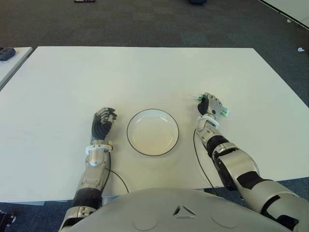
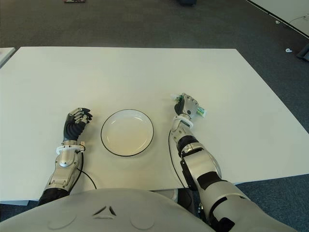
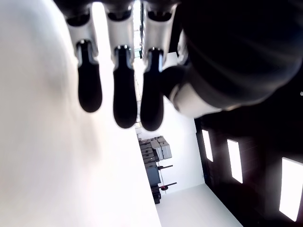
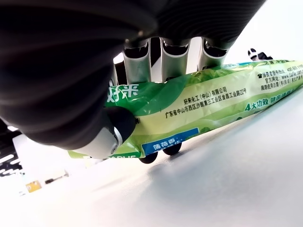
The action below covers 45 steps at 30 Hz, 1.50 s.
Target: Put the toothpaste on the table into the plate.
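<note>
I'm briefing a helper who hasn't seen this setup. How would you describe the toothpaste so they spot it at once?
On the white table, find the round white plate with a dark rim. To its right, the right hand closes around the toothpaste: a green tube with printed text, the only colourful thing on the table.

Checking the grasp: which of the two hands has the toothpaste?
The right hand, right of the plate, fingers closed around the green toothpaste tube. The left hand is curled, empty.
</note>
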Available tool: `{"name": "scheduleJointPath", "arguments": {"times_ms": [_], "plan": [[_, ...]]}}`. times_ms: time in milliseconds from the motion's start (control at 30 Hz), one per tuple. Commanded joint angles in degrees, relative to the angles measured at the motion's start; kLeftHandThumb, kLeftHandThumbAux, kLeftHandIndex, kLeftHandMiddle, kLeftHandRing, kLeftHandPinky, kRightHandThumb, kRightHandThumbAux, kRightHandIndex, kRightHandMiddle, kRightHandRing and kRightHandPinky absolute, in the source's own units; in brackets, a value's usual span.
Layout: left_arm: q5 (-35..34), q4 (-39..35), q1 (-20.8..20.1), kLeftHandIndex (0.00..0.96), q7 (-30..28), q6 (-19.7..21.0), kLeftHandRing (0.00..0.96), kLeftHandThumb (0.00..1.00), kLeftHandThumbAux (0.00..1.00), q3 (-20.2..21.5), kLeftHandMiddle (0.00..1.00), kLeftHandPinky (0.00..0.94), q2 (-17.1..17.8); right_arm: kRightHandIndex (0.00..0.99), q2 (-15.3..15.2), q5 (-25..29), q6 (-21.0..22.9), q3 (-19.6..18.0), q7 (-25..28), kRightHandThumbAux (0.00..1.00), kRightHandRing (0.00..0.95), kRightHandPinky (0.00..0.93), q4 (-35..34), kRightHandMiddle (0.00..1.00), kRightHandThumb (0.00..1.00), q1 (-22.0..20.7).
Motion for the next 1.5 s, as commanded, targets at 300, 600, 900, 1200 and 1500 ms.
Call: {"name": "scheduleJointPath", "arguments": {"times_ms": [300,600,900,1200,1500], "plan": [[0.58,1.10,-0.08,0.429,0.58,0.17,0.534,0.706,0.716,0.18,0.527,0.500,0.34,0.434,0.46,2.66,-6.10,-2.38,-3.74,0.722,0.827,0.856,-4.06,0.810,0.708,2.61],[0.48,1.01,-0.28,0.429,0.46,0.68,0.541,0.707,0.716,0.21,0.532,0.504,0.30,0.436,-0.25,2.57,-11.54,-2.76,-5.08,0.722,0.836,0.852,-9.15,0.822,0.706,4.64],[0.14,0.58,-0.40,0.427,0.19,1.26,0.538,0.809,0.685,0.21,0.482,0.500,0.18,0.438,-1.48,2.81,-20.08,-2.97,-2.67,0.723,0.844,0.860,-17.89,0.830,0.704,8.37],[-0.16,0.79,-0.59,0.427,-0.02,1.00,0.538,0.835,0.678,0.20,0.468,0.496,0.18,0.440,-1.37,0.71,-22.44,-2.26,0.92,0.723,0.861,0.872,-32.81,0.847,0.705,13.36],[-0.10,0.96,-0.74,0.426,0.07,0.85,0.536,0.835,0.677,0.22,0.469,0.497,0.24,0.439,-2.34,-0.80,-26.88,-0.39,7.73,0.724,0.853,0.838,-45.71,0.857,0.704,18.85]]}}
